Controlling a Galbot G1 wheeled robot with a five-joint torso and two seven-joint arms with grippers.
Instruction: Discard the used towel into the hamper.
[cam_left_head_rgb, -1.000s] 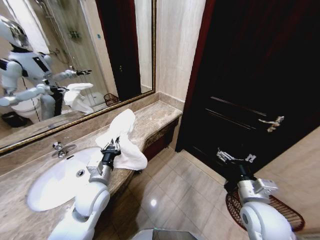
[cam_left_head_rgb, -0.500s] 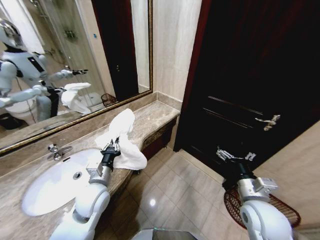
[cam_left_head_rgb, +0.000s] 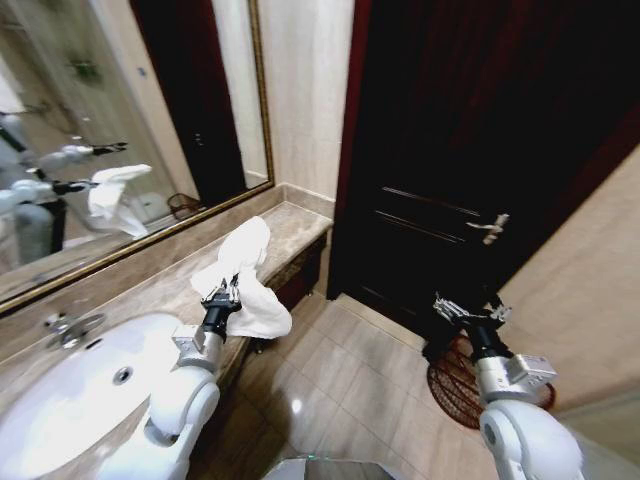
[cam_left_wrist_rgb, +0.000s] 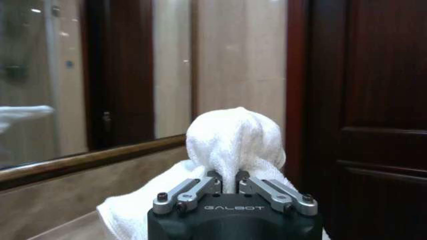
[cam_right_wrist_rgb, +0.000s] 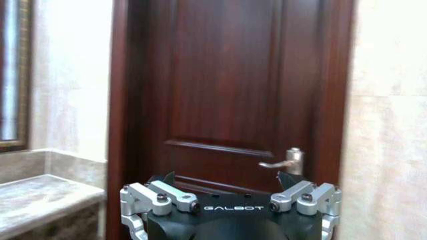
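Towel (cam_left_head_rgb: 243, 282) over marble counter (cam_left_head_rgb: 290, 228), left fingers (cam_left_wrist_rgb: 200, 187)

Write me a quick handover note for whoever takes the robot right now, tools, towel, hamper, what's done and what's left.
Left tool: shut on the white towel, held up over the edge of the marble counter beside the sink. The left wrist view shows the fingers pinched on the cloth.
Right tool: open, carrying nothing, held out in front of the dark wooden door.
Hamper: on the floor at the robot's right, by the door, partly behind the right arm.
Done: towel is picked up.
Left: carry the towel over the hamper and release it inside.
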